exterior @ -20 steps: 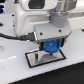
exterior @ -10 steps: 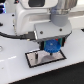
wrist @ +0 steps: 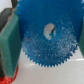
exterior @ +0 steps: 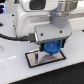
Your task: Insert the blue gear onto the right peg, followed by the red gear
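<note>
Over the grey rectangular black-rimmed plate (exterior: 46, 58), the flat round bright blue toothed gear (exterior: 51, 48) hangs clamped between the gripper (exterior: 50, 46) fingers, low above the plate's middle. Plate edges toward the exterior view's left and right stay bare; white table (exterior: 70, 70) around it is open. Wrist view: blue gear (wrist: 47, 35) fills the frame, centre hole visible, green pad (wrist: 10, 42) beside its rim. Compared with half a second ago, gripper and gear sit slightly lower. Pegs too blurred to tell.
</note>
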